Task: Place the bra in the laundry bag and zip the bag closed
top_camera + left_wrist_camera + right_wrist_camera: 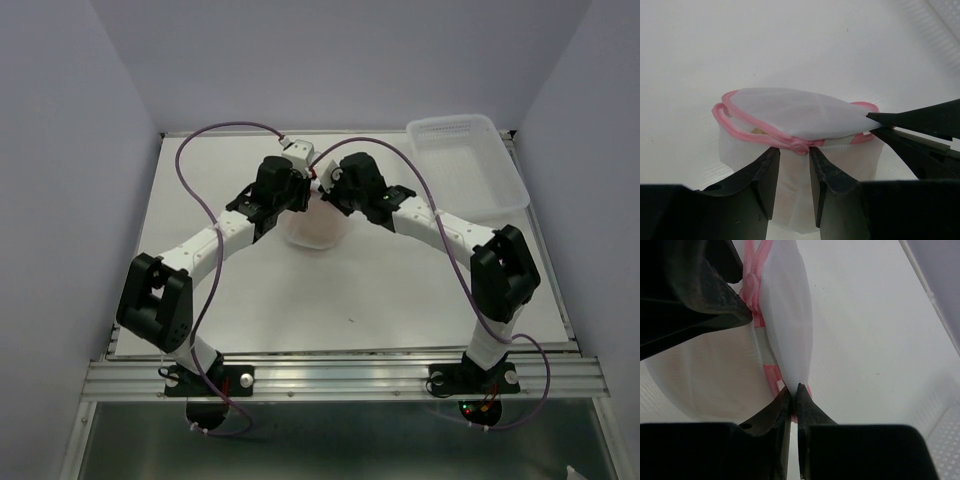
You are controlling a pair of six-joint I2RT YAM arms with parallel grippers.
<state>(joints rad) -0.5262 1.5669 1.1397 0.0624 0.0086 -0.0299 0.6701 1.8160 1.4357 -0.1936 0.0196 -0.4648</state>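
The laundry bag (312,230), a white mesh dome with a pink zipper rim, sits on the table between both grippers. The peach bra (758,131) shows inside through the unzipped gap and tints the mesh (700,370). My left gripper (796,155) is open at the bag's near wall, its jaws either side of the pink zipper pull (801,146), which touches the right fingertip. My right gripper (795,387) is shut on the edge of the bag's white lid (790,315) and holds it taut. It enters the left wrist view from the right (875,120).
A clear-white plastic basket tray (470,165) stands at the back right corner; its rim shows in the right wrist view (945,440). Purple cables arc over both arms. Grey walls close in the table on three sides.
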